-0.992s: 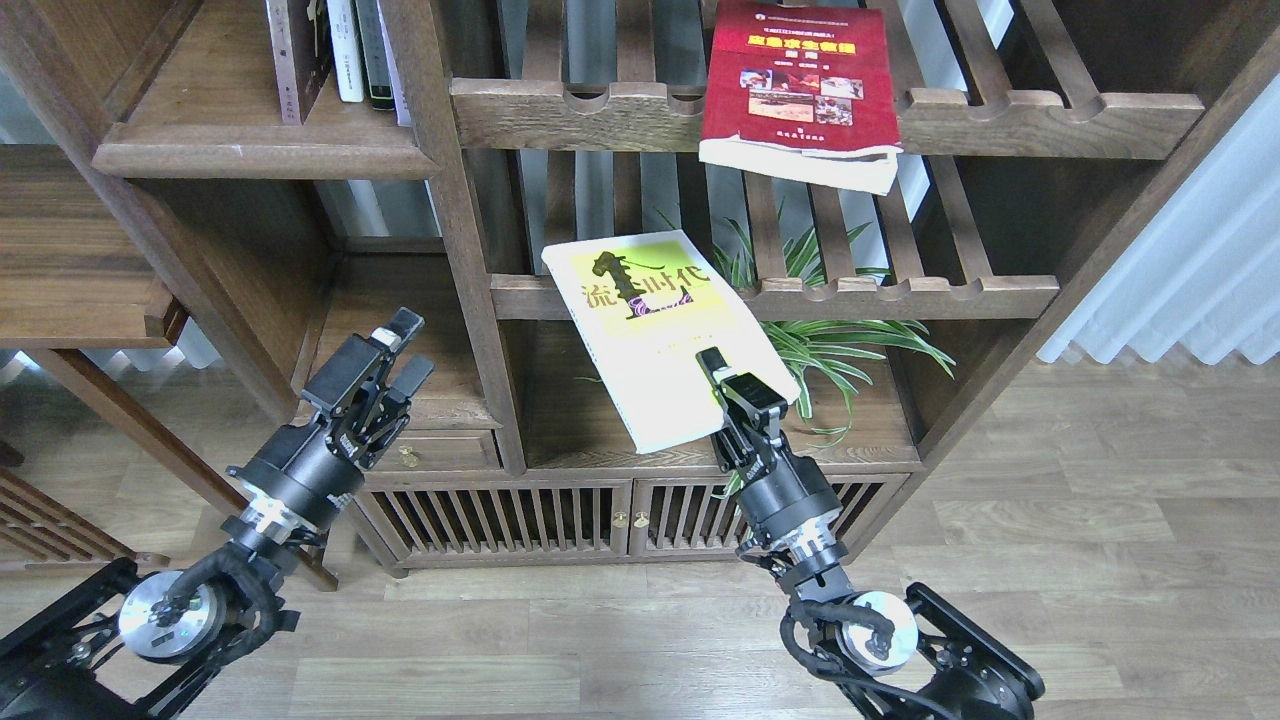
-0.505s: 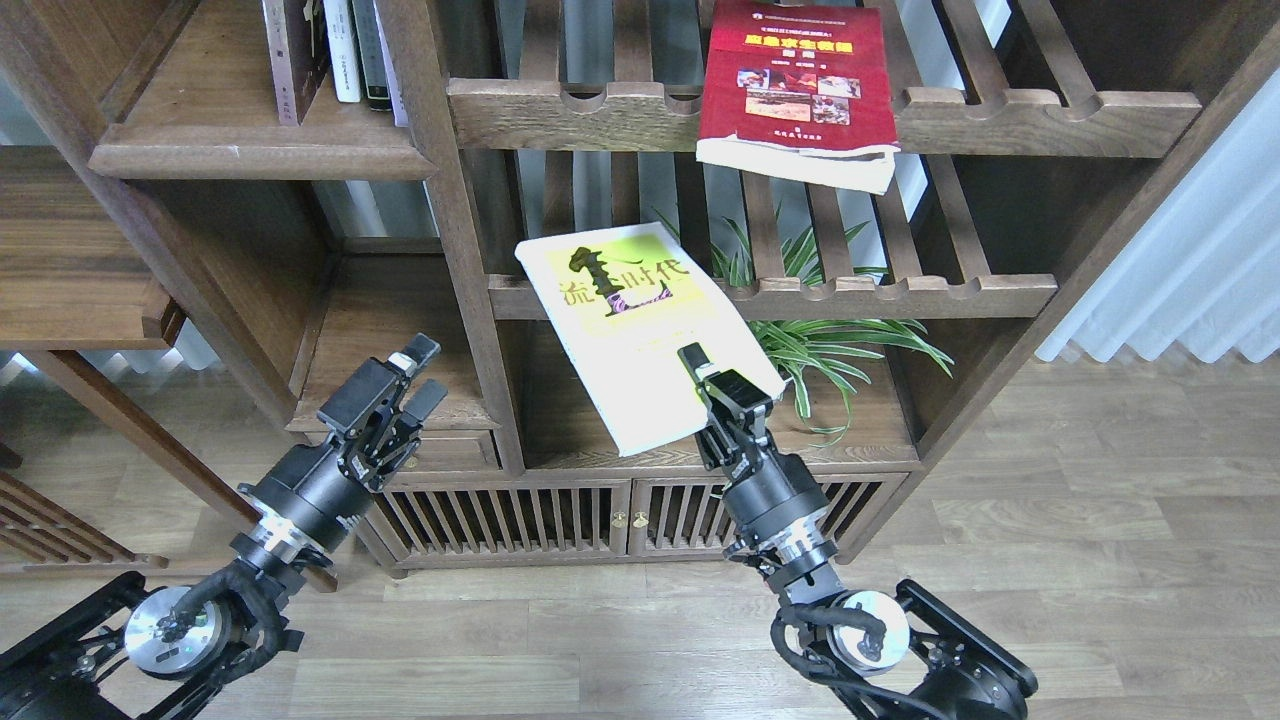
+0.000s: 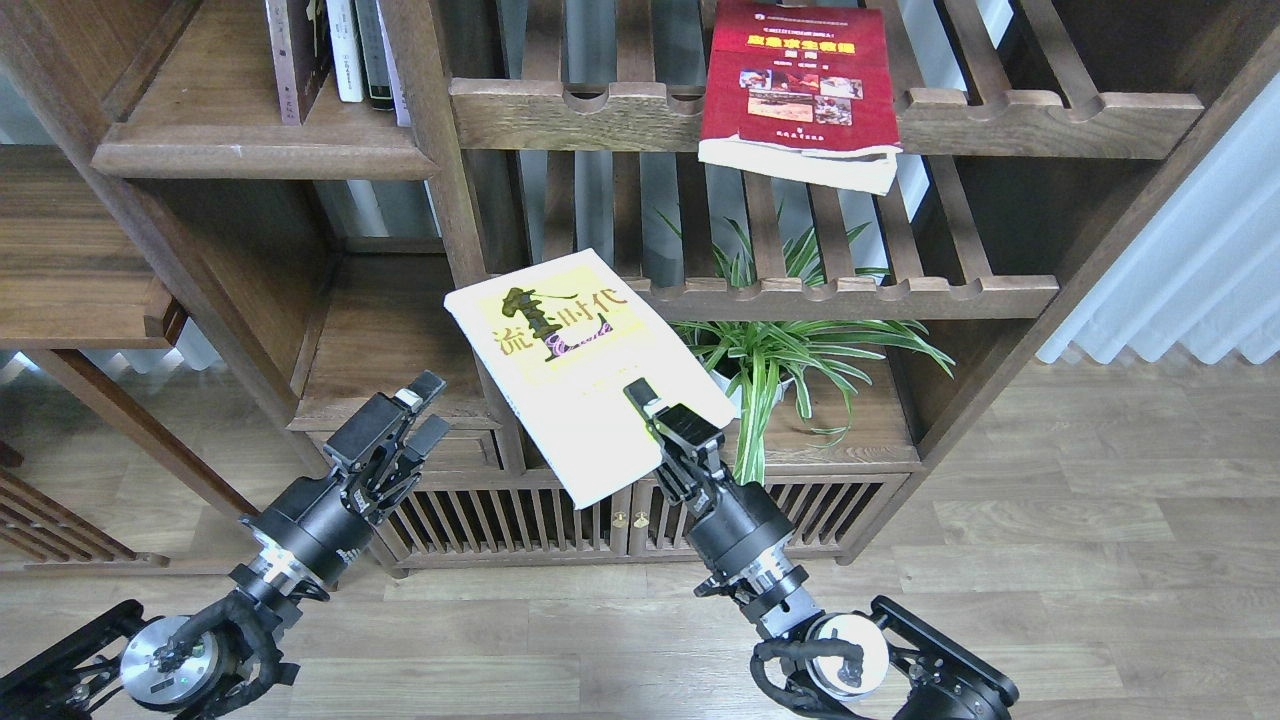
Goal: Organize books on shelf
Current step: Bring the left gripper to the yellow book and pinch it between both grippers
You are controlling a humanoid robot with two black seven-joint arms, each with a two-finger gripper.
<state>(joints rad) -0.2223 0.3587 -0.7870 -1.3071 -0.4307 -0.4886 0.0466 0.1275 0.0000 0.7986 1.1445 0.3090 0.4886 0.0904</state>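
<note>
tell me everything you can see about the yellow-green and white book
The yellow-green and white book is a large paperback with a glossy cover, golden-brown characters and a dark figure on a yellow-green panel. It is shut, tilted cover-up in mid-air in front of the bookcase. The right tool pinches its near right edge; nothing else touches it.

At upper left of the frame, the solid shelf (image 3: pixel 250 150) gives you bare plank in front of the upright volumes (image 3: pixel 340 50) at its back. A wooden post (image 3: pixel 450 200) walls its right side. At centre, the held yellow-green book (image 3: pixel 585 365) spans that post. The plant (image 3: pixel 790 350) fills the lower centre bay.
</note>
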